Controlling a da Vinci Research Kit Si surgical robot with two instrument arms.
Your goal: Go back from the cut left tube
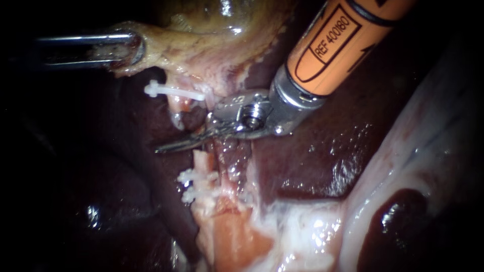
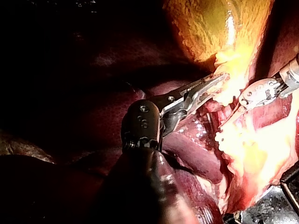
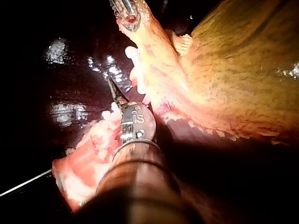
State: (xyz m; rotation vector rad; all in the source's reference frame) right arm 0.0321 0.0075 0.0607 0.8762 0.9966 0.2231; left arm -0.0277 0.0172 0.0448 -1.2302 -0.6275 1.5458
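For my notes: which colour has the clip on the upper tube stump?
White. The clip shows best in the endoscope view.

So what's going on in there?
Two instruments are working on a pig's gallbladder. The left instrument grips the gallbladder's edge. The right instrument, blades shut and holding nothing, lies across the gap in a cut tube, between one white clip above and more clips below.

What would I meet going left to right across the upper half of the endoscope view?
Slim steel left instrument → small white clip → silver hinge of the right instrument → its orange shaft → pale glistening tissue band.
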